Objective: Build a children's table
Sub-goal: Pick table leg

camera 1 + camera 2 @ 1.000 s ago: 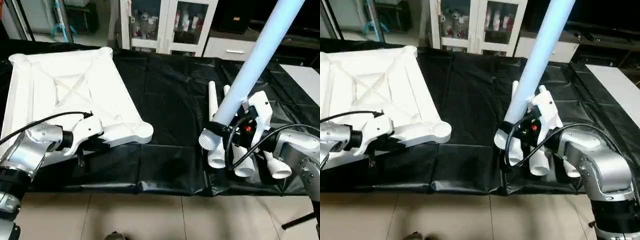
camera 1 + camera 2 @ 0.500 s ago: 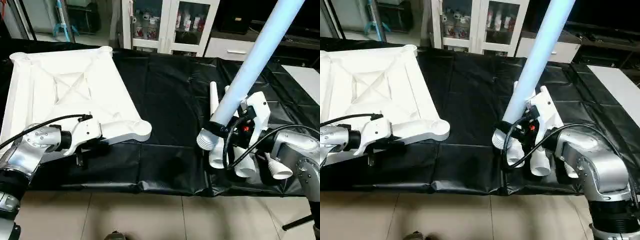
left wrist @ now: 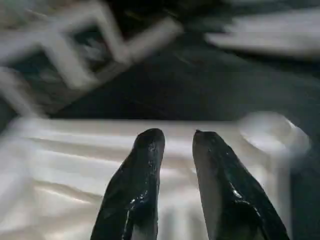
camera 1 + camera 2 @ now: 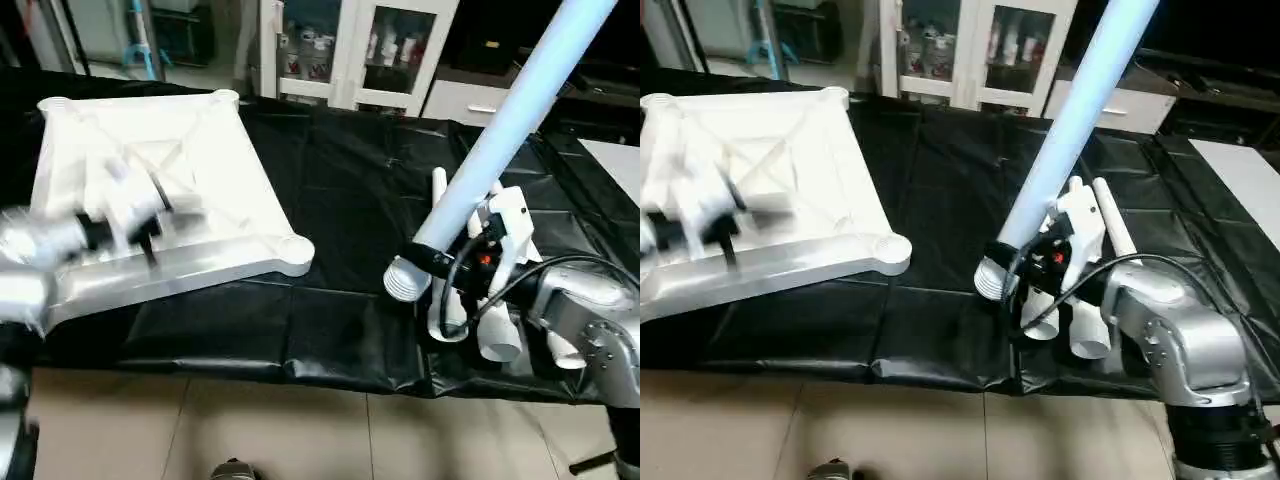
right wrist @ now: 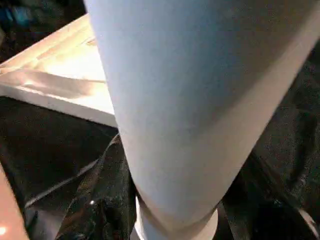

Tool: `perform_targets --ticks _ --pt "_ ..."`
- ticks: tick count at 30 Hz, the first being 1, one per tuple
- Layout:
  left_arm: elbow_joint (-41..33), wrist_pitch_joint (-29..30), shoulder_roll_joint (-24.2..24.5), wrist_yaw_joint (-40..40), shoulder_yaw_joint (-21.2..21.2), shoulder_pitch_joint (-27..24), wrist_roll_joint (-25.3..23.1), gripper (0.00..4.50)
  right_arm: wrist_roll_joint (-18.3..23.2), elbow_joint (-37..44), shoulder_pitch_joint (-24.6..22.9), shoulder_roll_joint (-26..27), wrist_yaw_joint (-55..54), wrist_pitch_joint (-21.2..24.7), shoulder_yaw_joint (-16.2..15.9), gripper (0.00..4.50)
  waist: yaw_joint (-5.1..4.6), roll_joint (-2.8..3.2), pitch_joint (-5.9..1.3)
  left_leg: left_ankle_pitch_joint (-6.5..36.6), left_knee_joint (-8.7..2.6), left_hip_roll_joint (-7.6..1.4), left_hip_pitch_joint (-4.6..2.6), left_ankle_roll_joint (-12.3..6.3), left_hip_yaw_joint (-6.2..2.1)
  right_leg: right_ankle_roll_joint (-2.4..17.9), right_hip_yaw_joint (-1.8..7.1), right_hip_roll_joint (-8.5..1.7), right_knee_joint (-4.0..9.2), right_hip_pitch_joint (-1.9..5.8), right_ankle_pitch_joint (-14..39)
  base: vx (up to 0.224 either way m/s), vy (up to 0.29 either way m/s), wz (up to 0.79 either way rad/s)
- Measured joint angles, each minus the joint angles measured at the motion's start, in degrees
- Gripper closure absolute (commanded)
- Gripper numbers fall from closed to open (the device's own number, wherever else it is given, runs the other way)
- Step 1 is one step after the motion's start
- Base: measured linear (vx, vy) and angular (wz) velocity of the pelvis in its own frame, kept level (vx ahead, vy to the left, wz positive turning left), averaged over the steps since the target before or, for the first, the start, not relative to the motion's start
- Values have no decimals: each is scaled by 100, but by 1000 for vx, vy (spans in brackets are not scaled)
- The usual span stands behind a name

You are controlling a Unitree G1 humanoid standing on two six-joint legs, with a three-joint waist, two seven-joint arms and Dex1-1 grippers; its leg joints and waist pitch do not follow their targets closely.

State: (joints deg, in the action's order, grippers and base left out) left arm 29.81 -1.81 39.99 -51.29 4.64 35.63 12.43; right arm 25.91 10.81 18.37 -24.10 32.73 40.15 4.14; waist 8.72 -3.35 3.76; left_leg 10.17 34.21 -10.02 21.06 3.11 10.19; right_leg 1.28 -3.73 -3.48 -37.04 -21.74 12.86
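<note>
The children's table top point(image 4: 225, 165) lies upside down at the left of the black worktable, its X ribs up and a round corner socket point(image 4: 295, 250) nearest the middle. My left gripper point(image 4: 148, 232) hovers blurred over the top's near part. In the left wrist view the left gripper point(image 3: 177, 140) is open by a narrow gap, with nothing between the fingers. My right gripper point(image 4: 435, 260) is shut on a white leg point(image 4: 500, 130) near its thick lower end. That leg slants up and to the right. Black fingers point(image 5: 100, 200) flank the leg point(image 5: 175, 100).
Three loose legs point(image 4: 500, 335) lie side by side on the black cover point(image 4: 350, 180) under and behind my right gripper. A flat white board point(image 4: 615, 160) sits at the far right. Glass-door cabinets point(image 4: 370, 50) stand behind the table. Tiled floor runs along the near edge.
My left gripper has let go of the table top's near edge, opened a little and swung up over the top. The right gripper still holds the leg at the same slant.
</note>
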Motion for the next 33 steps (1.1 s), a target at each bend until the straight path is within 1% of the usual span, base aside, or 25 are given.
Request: perform_targets --ticks 2,3,4,6,9,11,14,15,16,17,18,20,21,22,23,24,25,26,27,28,29,30,31,32,33 --pt "-669 277 -493 812 201 -488 32 326 -414 -35 92 366 -803 -368 135 262 -21 111 -19 5 3 19 5 -8 15 -1 0 -28 -1 -2 0 0 0 0" --pt "-981 475 -746 1130 244 -727 52 326 -593 -32 100 496 -1141 -542 204 262 -15 132 -24 6 3 19 4 -9 23 -4 1 -35 -9 -3 2 0 0 0" --pt "-1275 684 -993 1381 237 -963 98 326 -765 -30 104 589 -1436 -701 244 262 -13 134 -24 5 2 15 5 -8 23 -9 -2 -34 -9 -3 5 0 0 0" --pt "-1858 1045 -1603 2068 242 -1560 74 326 -1081 60 14 689 -1884 -998 285 262 -23 102 -29 3 0 1 16 -7 18 -13 -9 -17 -3 -9 8 0 0 0" --pt "-2650 1156 -2584 3192 217 -2335 -141 326 -1204 416 -423 982 -2222 -1076 334 262 -48 29 -33 6 -3 -15 23 -10 14 -19 -9 2 6 -13 14 0 0 0" --pt "-2811 1186 -2949 3735 160 -2449 -280 326 -1201 413 -603 1171 -2222 -1100 203 262 -53 11 -29 2 -3 -18 21 -6 9 -18 -10 6 3 -12 12 0 0 0" --pt "-3003 1211 -3027 4371 116 -2244 -701 326 -1204 185 -731 1251 -2052 -1268 -140 262 -109 49 -22 0 -1 -21 6 -1 -12 -36 -13 22 12 1 0 0 0 0" --pt "-3087 1236 -3039 4492 112 -2177 -797 326 -1211 110 -739 1250 -2001 -1338 -202 262 -148 41 -24 -1 -2 -33 -1 1 -31 -41 -29 34 33 21 -8 0 0 0" --pt "-3166 1267 -3046 4578 99 -2122 -890 326 -1209 67 -742 1254 -1975 -1389 -248 262 -220 54 -22 -5 -1 -27 19 7 -135 -25 -112 34 56 72 -17 -26 -40 18" --pt "-3240 1276 -2963 4612 3 -2056 -1062 326 -1192 4 -736 1301 -1975 -1405 -233 262 -291 44 -30 -13 -2 -4 63 20 -340 44 -273 34 85 138 -12 -13 -75 46" --pt "-3293 1294 -2913 4625 -31 -2028 -1152 326 -1185 -18 -721 1320 -1973 -1402 -224 262 -372 44 -30 -35 3 33 102 54 -531 141 -351 52 39 167 45 -13 -75 46" --pt "-3402 1388 -2917 4680 -63 -2052 -1282 326 -1150 -27 -650 1404 -1955 -1397 -221 262 -450 38 -33 -70 -1 156 131 116 -935 490 -335 125 -148 187 279 -7 -129 47" --pt "-3461 1401 -2940 4719 -59 -2113 -1298 326 -1145 -33 -604 1435 -1930 -1400 -233 262 -482 16 -48 -92 -46 289 149 154 -1242 538 -345 153 -229 193 364 -10 -152 43" --pt "-3471 1404 -2959 4733 -63 -2176 -1322 326 -1150 -39 -580 1430 -1915 -1410 -230 262 -491 19 -55 -116 -104 372 178 196 -1467 541 -346 218 -205 216 373 -53 -191 44" --pt "-3475 1437 -3017 4792 -87 -2245 -1346 326 -1195 -52 -570 1388 -1899 -1433 -233 262 -488 -10 -93 -111 -148 420 171 192 -1606 541 -392 259 -174 201 376 -63 -213 41" --pt "-3475 1450 -3043 4813 -119 -2307 -1348 326 -1205 -79 -547 1348 -1874 -1433 -242 262 -421 25 -94 -83 -72 347 195 181 -1527 548 -402 320 -161 196 362 -63 -213 41" --pt "-3476 1452 -3059 4792 -190 -2366 -1338 326 -1200 -85 -570 1300 -1830 -1426 -248 262 -295 61 -72 78 453 185 309 -67 -1140 526 -432 346 -160 214 351 -13 -193 15" --pt "-3476 1479 -3035 4764 -323 -2418 -1382 326 -1175 -88 -673 1300 -1771 -1393 -248 262 -161 37 -58 154 963 177 310 -192 -718 501 -378 341 -151 242 351 13 -168 -5" --pt "-3494 1509 -3001 4736 -373 -2388 -1401 326 -1129 -87 -694 1303 -1736 -1378 -249 262 -80 44 -60 170 882 260 195 -227 -536 465 -374 346 -106 246 340 13 -168 -5" --pt "-3513 1528 -2988 4698 -391 -2319 -1401 326 -1069 -86 -675 1300 -1724 -1376 -238 262 -19 76 -67 250 615 319 80 -332 -442 464 -381 397 -32 222 298 10 -157 3" --pt "-3523 1530 -2987 4666 -389 -2216 -1385 326 -1040 -89 -646 1308 -1718 -1379 -227 262 30 134 -75 379 306 326 27 -393 -432 413 -423 468 51 198 210 -4 -128 13" --pt "-3518 1497 -2998 4660 -363 -2142 -1375 326 -1031 -186 -615 1360 -1693 -1391 -256 262 78 142 -85 306 208 234 10 -277 -427 393 -481 489 122 172 157 -4 -128 13" --pt "-3509 1439 -3003 4662 -338 -2136 -1374 326 -1033 -287 -571 1403 -1655 -1401 -290 262 83 143 -87 284 207 164 8 -221 -401 314 -480 489 50 128 187 4 -114 14" --pt "-3518 1411 -2997 4676 -312 -2188 -1389 326 -1049 -423 -462 1489 -1651 -1404 -361 262 69 118 -95 277 237 152 10 -173 -392 154 -283 410 -238 -34 285 1 -116 12" --pt "-3519 1416 -3018 4685 -284 -2228 -1389 326 -1037 -455 -415 1554 -1653 -1404 -361 262 65 163 -93 281 304 152 39 -143 -378 232 -120 333 -356 -91 308 1 -116 12"
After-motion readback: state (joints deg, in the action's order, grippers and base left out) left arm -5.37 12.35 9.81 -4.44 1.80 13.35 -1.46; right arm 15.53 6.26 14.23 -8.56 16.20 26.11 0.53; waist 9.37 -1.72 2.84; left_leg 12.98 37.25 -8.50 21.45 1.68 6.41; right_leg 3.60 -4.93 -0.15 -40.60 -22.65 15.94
